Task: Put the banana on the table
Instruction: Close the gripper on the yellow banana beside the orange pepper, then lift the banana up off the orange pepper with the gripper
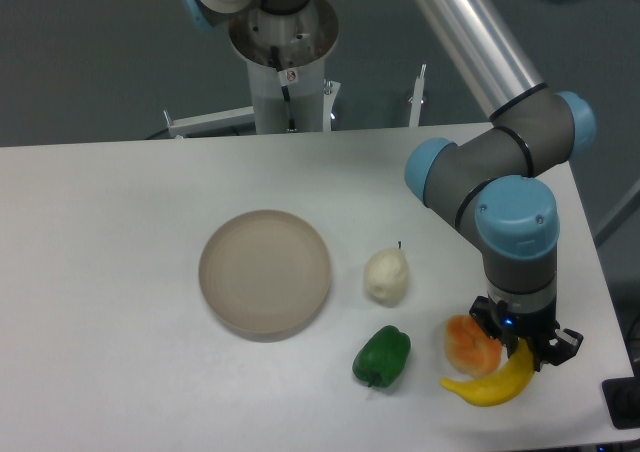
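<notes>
The table [120, 272] spreads white and flat under everything, reaching well off to the left of the jaws and ending just to their right. The arm [500, 162] comes down from above, its grey links and blue caps stacked directly over the jaws, with the wrist tilted somewhat off straight down. The plate [265, 271], round and beige, lies well to the left of the jaws and a little farther back. The pepper [469, 343], orange and lumpy, sits just left of the jaws, on the table; whether it touches the fingers cannot be told. A green pepper [382, 356] lies farther left at about the same depth, between the orange one and the plate's near edge. A pale pear [386, 276] stands left of the jaws and behind the green pepper, apart from the plate's right rim. The gripper [527, 349] is raised above the table, its dark fingers on either side of the banana's upper end; they look closed on it, though the actual contact is too small to see. The banana [492, 382] curves out below and to the left of the jaws, its lower end up in the air above the table, in front of the orange pepper.
</notes>
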Available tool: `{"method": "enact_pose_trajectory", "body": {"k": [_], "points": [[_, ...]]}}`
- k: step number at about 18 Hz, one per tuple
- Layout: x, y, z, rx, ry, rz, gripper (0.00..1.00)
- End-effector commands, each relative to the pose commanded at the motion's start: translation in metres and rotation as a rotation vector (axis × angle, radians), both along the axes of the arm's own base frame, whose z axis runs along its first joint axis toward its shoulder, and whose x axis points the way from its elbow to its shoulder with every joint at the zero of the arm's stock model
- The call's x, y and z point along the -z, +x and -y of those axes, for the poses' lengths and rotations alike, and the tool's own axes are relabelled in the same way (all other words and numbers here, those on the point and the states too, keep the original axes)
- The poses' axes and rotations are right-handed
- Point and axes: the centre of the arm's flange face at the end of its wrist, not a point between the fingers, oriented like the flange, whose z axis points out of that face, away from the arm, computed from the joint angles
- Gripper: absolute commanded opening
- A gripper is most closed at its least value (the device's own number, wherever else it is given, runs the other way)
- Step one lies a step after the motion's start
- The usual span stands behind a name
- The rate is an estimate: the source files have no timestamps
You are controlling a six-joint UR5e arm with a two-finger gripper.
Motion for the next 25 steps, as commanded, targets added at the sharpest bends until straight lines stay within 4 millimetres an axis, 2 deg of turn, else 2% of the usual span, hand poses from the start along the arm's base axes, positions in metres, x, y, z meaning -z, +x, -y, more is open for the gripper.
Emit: {"method": "enact_pose_trajectory", "body": {"k": [9, 13, 15, 18, 20, 23, 25], "points": [[-0.005, 0.006, 0.006, 0.005, -0.003, 0.005, 0.33], [-0.018, 0.009, 0.022, 0.006, -0.001, 0.009, 0.33], [-0.024, 0.006, 0.041, 0.009, -0.025, 0.029, 0.33], [-0.039, 0.014, 0.066, 0.061, -0.042, 0.039, 0.33], [-0.041, 0.013, 0.091, 0.075, -0.065, 0.051, 0.33], [-0.029, 0.003, 0.136, 0.158, -0.122, 0.076, 0.33], [-0.033, -0.004, 0.167, 0.196, -0.136, 0.076, 0.33]]}}
